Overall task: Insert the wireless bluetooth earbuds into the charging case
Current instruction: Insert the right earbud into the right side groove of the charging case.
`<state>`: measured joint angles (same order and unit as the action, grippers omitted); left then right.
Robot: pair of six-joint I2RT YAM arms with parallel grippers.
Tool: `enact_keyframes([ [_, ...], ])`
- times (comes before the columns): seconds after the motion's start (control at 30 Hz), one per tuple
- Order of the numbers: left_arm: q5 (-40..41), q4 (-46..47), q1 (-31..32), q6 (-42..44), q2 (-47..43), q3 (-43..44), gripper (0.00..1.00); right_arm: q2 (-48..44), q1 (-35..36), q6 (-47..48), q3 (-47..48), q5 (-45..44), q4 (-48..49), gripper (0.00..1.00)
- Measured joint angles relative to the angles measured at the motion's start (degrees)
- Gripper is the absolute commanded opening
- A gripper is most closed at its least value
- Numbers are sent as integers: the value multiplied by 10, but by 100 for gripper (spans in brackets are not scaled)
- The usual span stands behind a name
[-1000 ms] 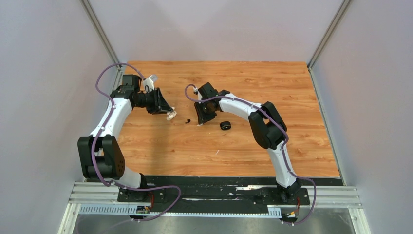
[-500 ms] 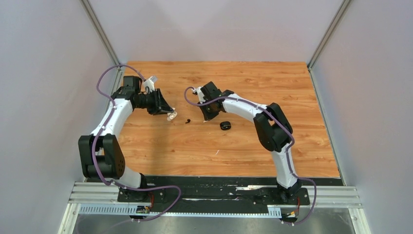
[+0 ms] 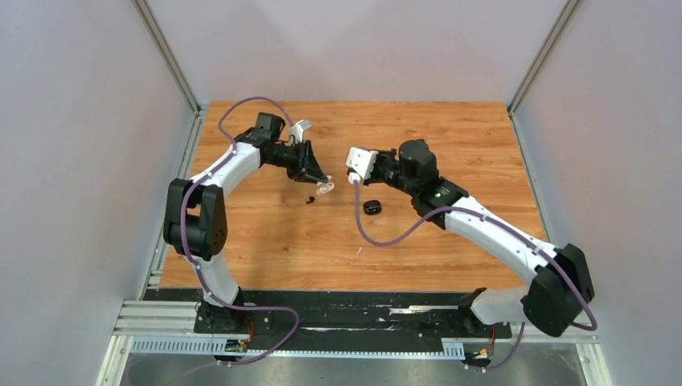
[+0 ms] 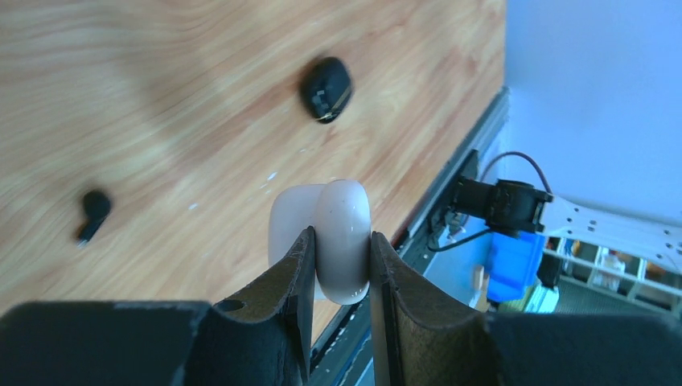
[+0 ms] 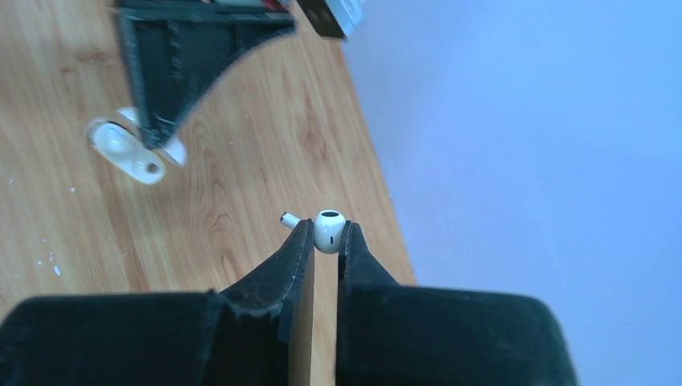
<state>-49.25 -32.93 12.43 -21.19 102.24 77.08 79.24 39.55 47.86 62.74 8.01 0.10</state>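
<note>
Robot lab cell; plain enclosure walls [image 3: 72, 121], aluminium mounting rails [image 3: 153, 322].

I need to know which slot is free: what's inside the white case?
The white case hangs open in the left gripper. One pale hollow shows, and I can see no earbud in it. The gripper covers the rest of the inside.

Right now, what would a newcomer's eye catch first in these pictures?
A tiny white earbud is pinched at the tips of the right gripper, over the wooden table's middle. Facing it, the left gripper clamps a rounded white case; a small black case lies on the wood nearby.
</note>
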Motion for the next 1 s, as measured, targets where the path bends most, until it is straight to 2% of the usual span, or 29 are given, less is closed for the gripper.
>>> enact_keyframes([
  [0.13,-39,22,28,-17,18,30,0,-68,4,95,-87,70,56,0],
  [0.37,-111,50,46,-38,21,39,0,-81,17,216,-177,123,109,0],
  [0.7,-167,74,51,-70,26,39,0,-67,19,312,-207,132,217,0],
  [1.0,-198,97,52,-107,38,39,0,-50,21,356,-219,138,241,0],
])
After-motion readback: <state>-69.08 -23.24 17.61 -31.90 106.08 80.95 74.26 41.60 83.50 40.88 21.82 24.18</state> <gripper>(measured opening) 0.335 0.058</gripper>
